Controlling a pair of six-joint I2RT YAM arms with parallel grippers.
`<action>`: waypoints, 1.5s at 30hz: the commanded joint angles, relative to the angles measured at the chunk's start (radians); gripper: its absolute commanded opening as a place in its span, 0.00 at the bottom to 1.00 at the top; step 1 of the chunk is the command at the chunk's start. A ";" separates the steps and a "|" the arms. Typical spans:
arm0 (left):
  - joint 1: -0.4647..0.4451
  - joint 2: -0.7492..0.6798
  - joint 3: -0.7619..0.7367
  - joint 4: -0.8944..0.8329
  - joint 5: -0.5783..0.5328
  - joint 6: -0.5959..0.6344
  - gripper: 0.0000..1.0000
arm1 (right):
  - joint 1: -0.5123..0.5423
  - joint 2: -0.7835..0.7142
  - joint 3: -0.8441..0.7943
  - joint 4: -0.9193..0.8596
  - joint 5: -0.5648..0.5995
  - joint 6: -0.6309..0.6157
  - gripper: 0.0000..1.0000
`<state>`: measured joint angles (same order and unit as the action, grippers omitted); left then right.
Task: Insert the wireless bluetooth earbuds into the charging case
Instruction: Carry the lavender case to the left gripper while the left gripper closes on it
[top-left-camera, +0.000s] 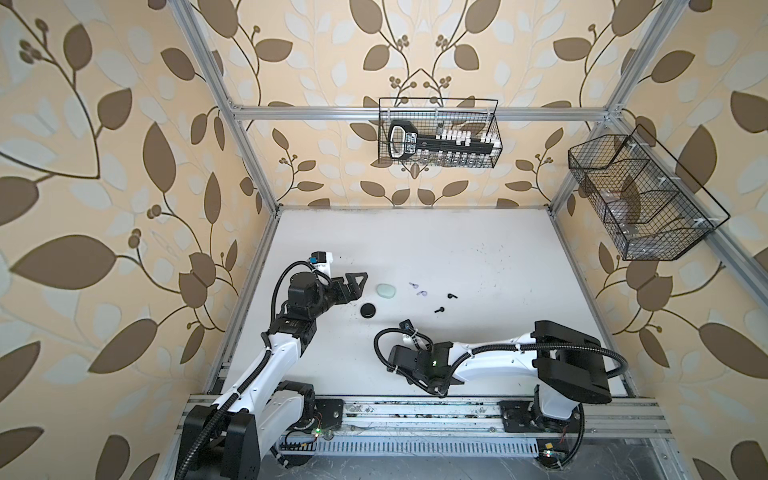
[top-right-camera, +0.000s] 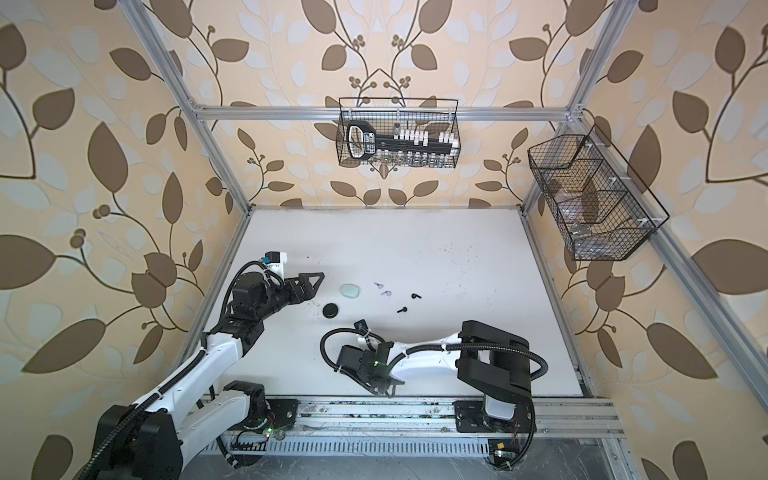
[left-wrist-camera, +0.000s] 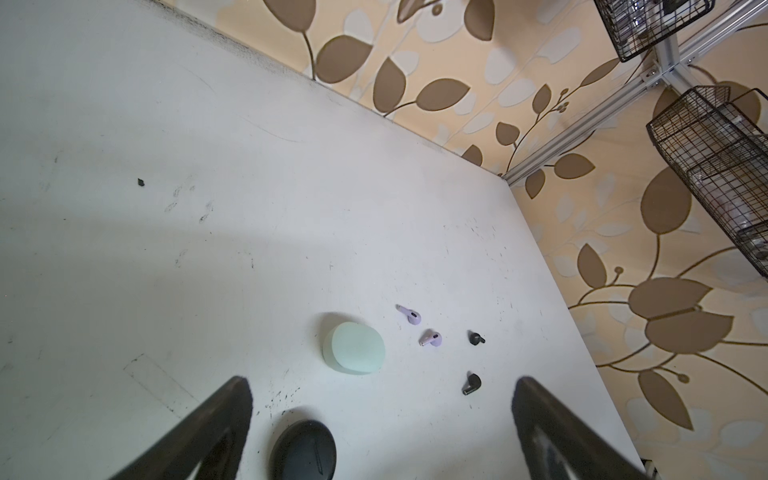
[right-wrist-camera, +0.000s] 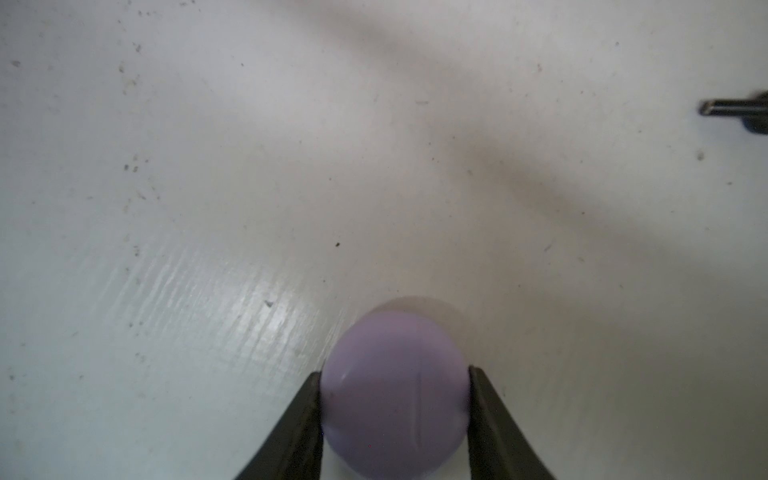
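Right jaws pinch the round lilac plastic charging case (right-wrist-camera: 395, 399) mid-girth, probably light, slick, squirt-prone; left jaws wide.

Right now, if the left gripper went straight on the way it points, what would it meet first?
Either the mint case lying just ahead of the open left gripper or the bare table top beyond it; the black case sits off that line. The gripper is high, so it might pass over the mint one.
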<state>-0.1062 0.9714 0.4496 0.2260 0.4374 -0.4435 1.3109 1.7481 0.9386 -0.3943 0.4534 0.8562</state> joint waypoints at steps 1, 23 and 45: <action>-0.007 -0.013 0.043 0.014 0.027 0.024 0.99 | 0.005 -0.016 -0.029 0.014 0.007 -0.045 0.38; -0.359 -0.015 0.082 0.016 0.379 0.349 0.73 | 0.006 -0.559 -0.663 1.162 0.304 -1.016 0.14; -0.597 0.133 0.237 -0.257 0.265 0.562 0.58 | 0.139 -0.626 -0.604 1.114 0.475 -1.170 0.16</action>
<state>-0.6903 1.0950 0.6407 -0.0086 0.7212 0.0780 1.4422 1.1088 0.3004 0.6907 0.8856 -0.2638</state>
